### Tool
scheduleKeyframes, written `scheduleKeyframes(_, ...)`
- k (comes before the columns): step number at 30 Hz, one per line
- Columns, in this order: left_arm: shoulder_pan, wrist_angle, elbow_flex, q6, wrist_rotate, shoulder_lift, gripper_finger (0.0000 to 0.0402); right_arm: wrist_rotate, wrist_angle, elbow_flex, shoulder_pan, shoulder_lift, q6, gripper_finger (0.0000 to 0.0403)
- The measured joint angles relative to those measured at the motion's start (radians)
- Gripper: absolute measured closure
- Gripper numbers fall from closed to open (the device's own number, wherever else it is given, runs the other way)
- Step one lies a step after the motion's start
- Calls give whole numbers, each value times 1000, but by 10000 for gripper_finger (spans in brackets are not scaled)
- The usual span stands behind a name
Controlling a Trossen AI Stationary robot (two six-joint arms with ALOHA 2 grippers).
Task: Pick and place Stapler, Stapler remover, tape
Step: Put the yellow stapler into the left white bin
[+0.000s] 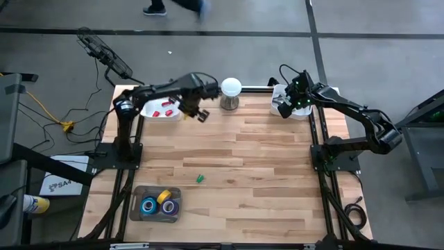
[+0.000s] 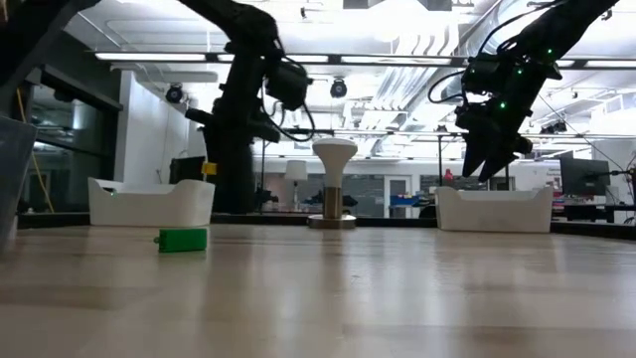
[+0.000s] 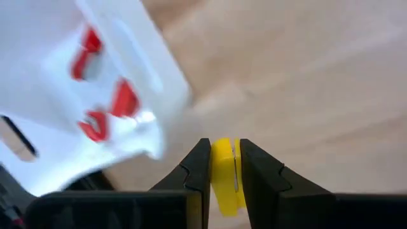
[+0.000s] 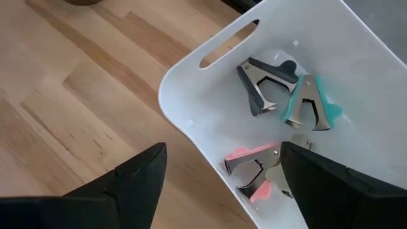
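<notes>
Spanning the whole scene, the wooden table (image 1: 229, 167) carried two white bins at its far edge and a tray (image 1: 136, 208) at the near left, where blue, yellow and purple rolls of tape (image 1: 159, 203) sat together. The left bin (image 1: 158, 111) held small red staplers (image 1: 161, 107); the right bin (image 4: 356, 76) held four staple removers (image 4: 280, 95) in dark, teal, pink and off-white. The left gripper (image 3: 224, 166) hung just right of the left bin, its fingers pinched almost together on a small yellow stapler (image 3: 222, 175). Released there, that stapler would likely have landed on bare wood beside the rim. The right gripper (image 4: 219, 168) hovered over the right bin's near edge, fingers spread wide and empty; a descent from there risked one finger striking the rim. A green stapler (image 1: 200, 179) lay alone mid-table.
</notes>
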Motion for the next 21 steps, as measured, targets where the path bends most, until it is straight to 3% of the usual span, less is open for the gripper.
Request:
scheduleKeyframes(10,243,-4,0,130,-72,-65,348,6,0,0,0,0,47,104)
scheduleKeyframes(21,385,71,-102,172,-17,-60,348,15,-4,0,0,0,71,104)
